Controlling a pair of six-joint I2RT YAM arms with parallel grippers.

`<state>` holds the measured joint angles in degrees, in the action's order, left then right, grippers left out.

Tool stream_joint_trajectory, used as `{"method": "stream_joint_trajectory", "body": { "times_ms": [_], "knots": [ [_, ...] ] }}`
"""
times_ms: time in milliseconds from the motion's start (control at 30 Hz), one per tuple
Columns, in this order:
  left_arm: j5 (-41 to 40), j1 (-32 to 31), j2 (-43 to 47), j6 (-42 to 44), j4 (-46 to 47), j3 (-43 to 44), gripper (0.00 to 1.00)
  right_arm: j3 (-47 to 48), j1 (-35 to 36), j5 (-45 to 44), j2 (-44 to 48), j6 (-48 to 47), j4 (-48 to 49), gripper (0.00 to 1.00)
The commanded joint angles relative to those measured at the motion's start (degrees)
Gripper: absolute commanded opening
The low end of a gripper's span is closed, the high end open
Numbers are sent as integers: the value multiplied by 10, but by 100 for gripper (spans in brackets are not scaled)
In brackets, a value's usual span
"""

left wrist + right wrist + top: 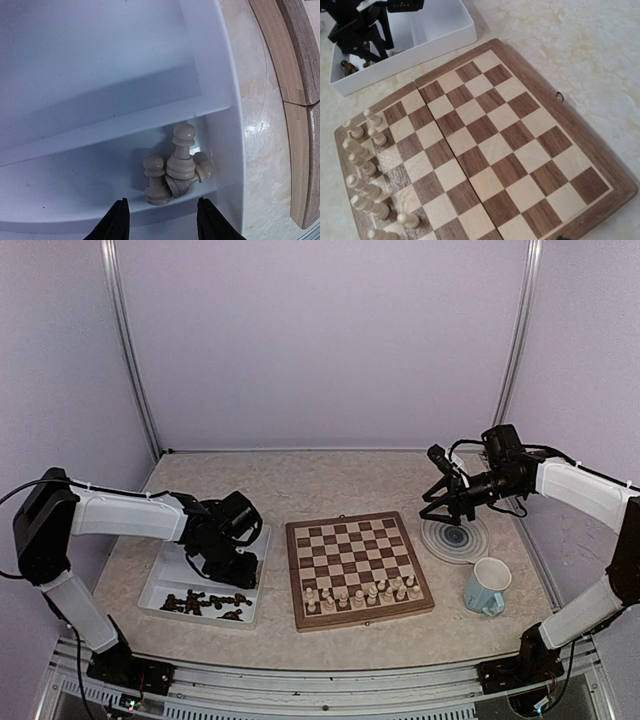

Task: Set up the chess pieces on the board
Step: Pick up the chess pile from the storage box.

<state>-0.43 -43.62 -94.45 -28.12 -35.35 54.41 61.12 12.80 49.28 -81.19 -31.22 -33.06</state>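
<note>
The board lies in the middle of the table, with several pale pieces standing on its two near rows. My left gripper is open and hangs low over the white tray. In the left wrist view its fingertips straddle a tray compartment that holds three pale pieces, two upright and one lying down, and they touch none of them. Dark pieces lie in the tray's near part. My right gripper is open and empty above the round plate. Its wrist view shows the board and the pale pieces.
A pale blue mug stands near the board's right front corner. The tray wall is close to the board's brown border. Purple walls close in the table on three sides.
</note>
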Motion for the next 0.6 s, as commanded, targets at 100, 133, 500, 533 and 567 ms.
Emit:
{"method": "stream_joint_trajectory", "body": {
  "times_ms": [100,133,500,533,567],
  "knots": [
    [-25,-15,-36,17,-1,-6,49,0,-1,12,4,-5,-2,63],
    [-41,-18,-48,17,-11,-3,50,2,-1,12,3,-5,-3,63],
    [-42,-6,-37,44,5,-18,18,37,27,4,-24,-17,-29,62],
    [-45,-4,-19,55,11,-20,16,46,38,1,-28,-20,-33,62],
    [-46,-3,-7,64,19,-26,14,61,53,0,-35,-21,-38,61]
  ]
}}
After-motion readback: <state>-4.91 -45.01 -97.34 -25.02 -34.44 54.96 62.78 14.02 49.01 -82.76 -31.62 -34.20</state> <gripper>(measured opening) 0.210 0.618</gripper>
